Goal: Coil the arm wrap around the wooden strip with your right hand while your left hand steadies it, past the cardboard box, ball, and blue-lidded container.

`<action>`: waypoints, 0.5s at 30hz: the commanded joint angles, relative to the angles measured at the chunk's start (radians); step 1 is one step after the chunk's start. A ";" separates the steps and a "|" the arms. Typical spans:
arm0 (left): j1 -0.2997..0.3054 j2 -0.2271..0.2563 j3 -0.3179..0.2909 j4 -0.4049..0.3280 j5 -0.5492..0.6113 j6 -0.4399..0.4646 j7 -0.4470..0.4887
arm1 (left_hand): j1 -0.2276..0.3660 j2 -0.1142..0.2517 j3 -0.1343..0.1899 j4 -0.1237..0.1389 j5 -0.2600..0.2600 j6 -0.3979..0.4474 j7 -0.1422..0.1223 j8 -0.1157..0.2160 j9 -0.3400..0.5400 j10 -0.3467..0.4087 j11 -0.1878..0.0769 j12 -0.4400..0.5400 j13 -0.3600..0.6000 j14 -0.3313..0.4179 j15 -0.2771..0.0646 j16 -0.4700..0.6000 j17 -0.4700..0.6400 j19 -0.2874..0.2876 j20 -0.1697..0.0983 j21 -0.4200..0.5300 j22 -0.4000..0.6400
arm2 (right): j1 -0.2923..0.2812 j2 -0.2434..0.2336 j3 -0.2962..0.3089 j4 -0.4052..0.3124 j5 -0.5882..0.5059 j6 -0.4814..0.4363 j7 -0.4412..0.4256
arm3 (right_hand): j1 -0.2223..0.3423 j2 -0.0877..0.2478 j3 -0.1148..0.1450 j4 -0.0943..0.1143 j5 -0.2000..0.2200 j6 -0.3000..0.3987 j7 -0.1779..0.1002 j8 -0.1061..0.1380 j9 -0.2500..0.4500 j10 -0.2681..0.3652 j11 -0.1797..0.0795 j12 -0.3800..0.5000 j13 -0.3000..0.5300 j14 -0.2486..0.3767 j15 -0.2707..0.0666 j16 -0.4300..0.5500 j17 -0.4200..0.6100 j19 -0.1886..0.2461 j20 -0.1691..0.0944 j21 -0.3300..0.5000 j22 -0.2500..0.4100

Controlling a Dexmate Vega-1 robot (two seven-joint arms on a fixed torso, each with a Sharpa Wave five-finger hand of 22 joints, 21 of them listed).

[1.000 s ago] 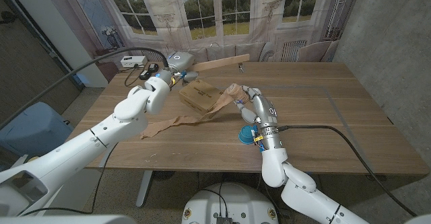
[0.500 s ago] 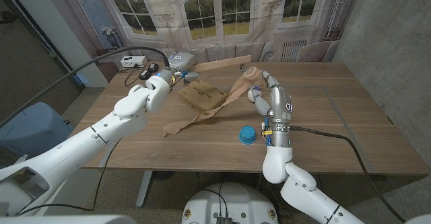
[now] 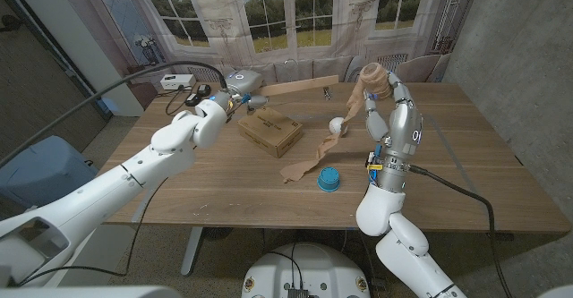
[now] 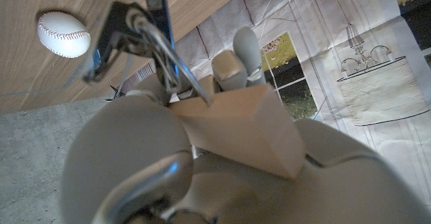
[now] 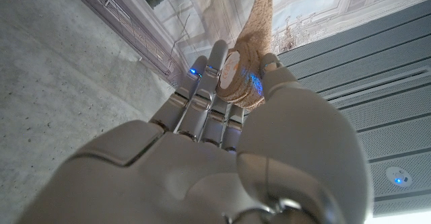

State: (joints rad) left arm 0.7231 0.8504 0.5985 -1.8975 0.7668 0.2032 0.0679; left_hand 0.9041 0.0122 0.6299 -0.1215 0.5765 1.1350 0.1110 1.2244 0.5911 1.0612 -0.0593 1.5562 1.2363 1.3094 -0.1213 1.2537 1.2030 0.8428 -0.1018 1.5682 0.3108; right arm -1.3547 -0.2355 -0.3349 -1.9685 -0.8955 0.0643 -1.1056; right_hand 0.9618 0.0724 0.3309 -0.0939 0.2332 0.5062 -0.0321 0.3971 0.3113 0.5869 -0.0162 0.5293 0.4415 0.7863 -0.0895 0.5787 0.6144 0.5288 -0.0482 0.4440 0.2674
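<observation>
Right hand (image 3: 380,85) gripping the tan arm wrap (image 3: 315,157) aloft, left hand (image 3: 235,102) clamped on the wooden strip (image 3: 300,87): best kept taut, looped snugly around the steadied strip.

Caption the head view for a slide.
Right hand lifts the arm wrap high while left hand grips the wooden strip beside the cardboard box.

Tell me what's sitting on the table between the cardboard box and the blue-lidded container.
In the head view, the tan arm wrap's loose end lies on the table between the cardboard box and the blue-lidded container; its other end rises to the right hand.
</observation>
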 commanded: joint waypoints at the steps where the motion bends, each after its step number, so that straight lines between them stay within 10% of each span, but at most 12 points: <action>1: -0.030 -0.009 0.018 0.034 -0.031 -0.073 -0.009 | -0.009 0.003 -0.002 0.000 -0.003 -0.007 0.003 0.003 -0.004 -0.013 -0.024 0.003 0.000 0.000 0.008 -0.003 -0.003 -0.005 -0.051 0.003 0.004 | -0.060 0.102 0.105 -0.078 -0.107 0.057 -0.011 | 0.037 0.104 0.025 0.029 0.007 0.369 -0.077 0.124 0.040 0.245 -0.104 0.096 0.007 0.011 -0.129 -0.004 0.007 -0.010 -0.038 0.008 0.005; 15: -0.077 -0.034 0.029 0.073 -0.120 -0.183 -0.055 | -0.014 0.006 -0.007 0.001 -0.019 -0.014 -0.010 0.015 0.001 -0.028 -0.018 0.001 -0.001 -0.013 0.017 -0.010 -0.002 -0.018 -0.046 -0.001 -0.003 | -0.104 0.130 0.152 -0.172 -0.090 0.127 -0.011 | 0.038 0.102 0.020 0.032 0.010 0.367 -0.079 0.135 0.057 0.248 -0.109 0.108 0.021 0.027 -0.130 -0.007 0.021 -0.012 -0.046 0.024 0.010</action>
State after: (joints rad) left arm 0.6820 0.8337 0.6160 -1.8526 0.7104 0.1067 0.0476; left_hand 0.8973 0.0189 0.6298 -0.1214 0.5601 1.1225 0.1057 1.2326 0.5883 1.0611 -0.0593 1.5562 1.2363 1.2969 -0.1088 1.2460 1.1990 0.8299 -0.1002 1.5682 0.3061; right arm -1.4205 -0.1247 -0.2240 -2.0600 -0.9885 0.1514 -1.1151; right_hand 0.9618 0.0724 0.3281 -0.0911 0.2372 0.5062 -0.0320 0.3981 0.3117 0.5869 -0.0162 0.5293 0.4571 0.8023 -0.0946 0.5728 0.6309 0.5190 -0.0495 0.4597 0.2720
